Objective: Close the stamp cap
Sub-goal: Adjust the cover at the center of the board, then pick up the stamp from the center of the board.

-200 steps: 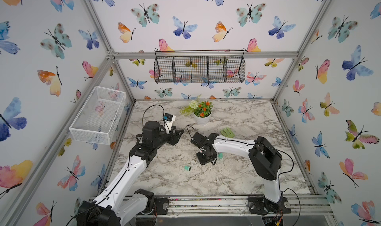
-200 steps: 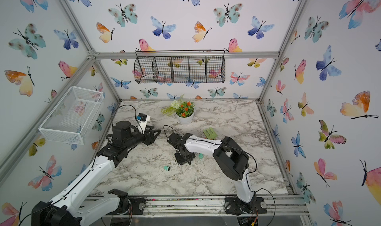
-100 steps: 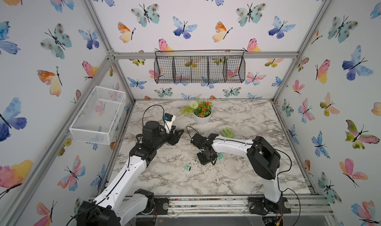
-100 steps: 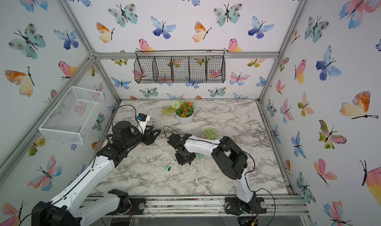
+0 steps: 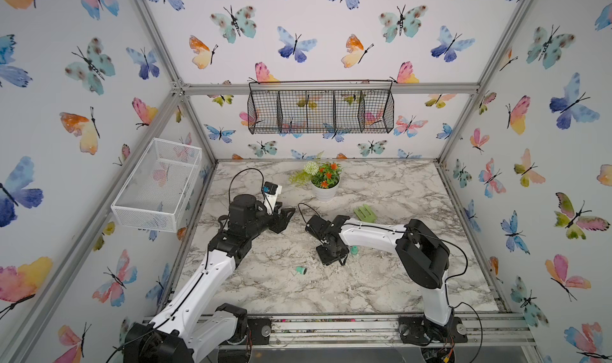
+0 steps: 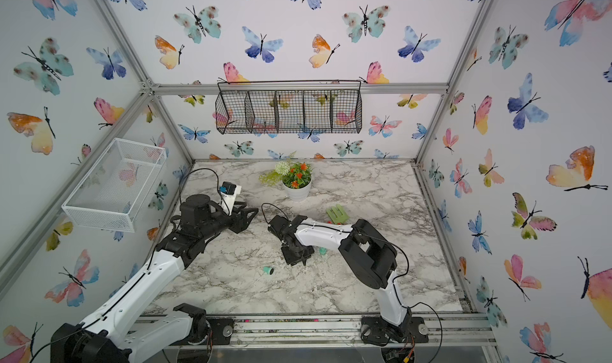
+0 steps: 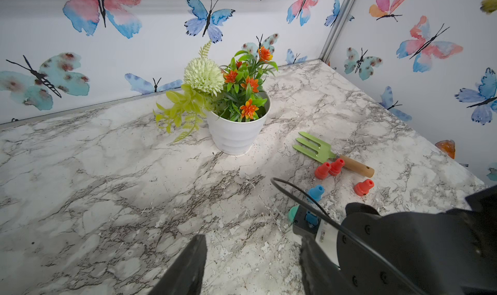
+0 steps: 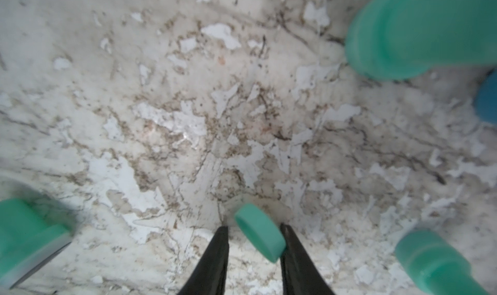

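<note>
Now: cap between the open fingers, stamp not yet closed

Straddles a small teal cap [image 8: 259, 235] with the very tips of the right gripper [image 8: 254, 227], jaws drawn narrow, low over the marble table [image 8: 188, 105]. Looks like a shallow, smooth disc, tilted between the fingers (not yet gripped). Lies among other teal stamps [image 8: 419, 30], blurred and close by. Likely target: a short teal stamp [image 5: 300, 271] on its side nearer the table's front, dark open end showing, near the claw but not touching. Judged pre-grasp: cap not yet picked or fitted. Calls next for gripping and levelling the cap, lining its hollow with that open end, then pressing home; might roll under the push. Left gripper [image 5: 286, 217]: half-spread, empty, above the table, well apart
</note>
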`<move>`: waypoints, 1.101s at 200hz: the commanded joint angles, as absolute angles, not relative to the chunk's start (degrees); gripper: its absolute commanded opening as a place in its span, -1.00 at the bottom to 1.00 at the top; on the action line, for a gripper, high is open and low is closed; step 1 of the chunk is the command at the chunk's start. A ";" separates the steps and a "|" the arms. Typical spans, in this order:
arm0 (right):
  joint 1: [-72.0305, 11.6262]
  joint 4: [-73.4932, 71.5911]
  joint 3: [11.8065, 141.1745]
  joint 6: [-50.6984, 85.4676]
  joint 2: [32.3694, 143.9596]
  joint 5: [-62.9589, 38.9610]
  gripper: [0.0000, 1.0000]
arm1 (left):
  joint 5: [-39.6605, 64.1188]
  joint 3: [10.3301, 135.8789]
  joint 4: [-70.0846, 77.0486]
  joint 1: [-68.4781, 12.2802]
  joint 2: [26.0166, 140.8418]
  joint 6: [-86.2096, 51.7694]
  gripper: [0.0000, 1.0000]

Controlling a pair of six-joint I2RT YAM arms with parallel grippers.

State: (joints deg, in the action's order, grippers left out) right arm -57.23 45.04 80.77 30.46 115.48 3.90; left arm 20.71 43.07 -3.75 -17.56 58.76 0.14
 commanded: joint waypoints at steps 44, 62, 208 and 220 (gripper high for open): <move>-57.13 52.12 84.01 31.29 113.34 7.46 -0.24 | 20.85 43.59 -3.78 -17.23 58.62 0.25 0.15; -57.13 52.30 84.95 31.07 112.65 7.53 -0.26 | 20.92 43.59 -3.78 -17.23 58.71 0.19 0.15; -64.54 50.70 99.67 19.10 123.02 -3.36 -0.33 | 28.21 41.14 0.09 9.32 59.74 -11.87 0.11; -65.14 52.70 102.42 18.90 125.41 -3.14 -0.33 | 28.21 41.05 0.00 9.32 59.21 -11.70 0.11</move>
State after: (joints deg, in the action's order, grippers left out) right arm -63.88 46.37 97.86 21.15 121.21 -3.49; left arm 27.09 41.45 -1.08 8.97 61.10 -11.20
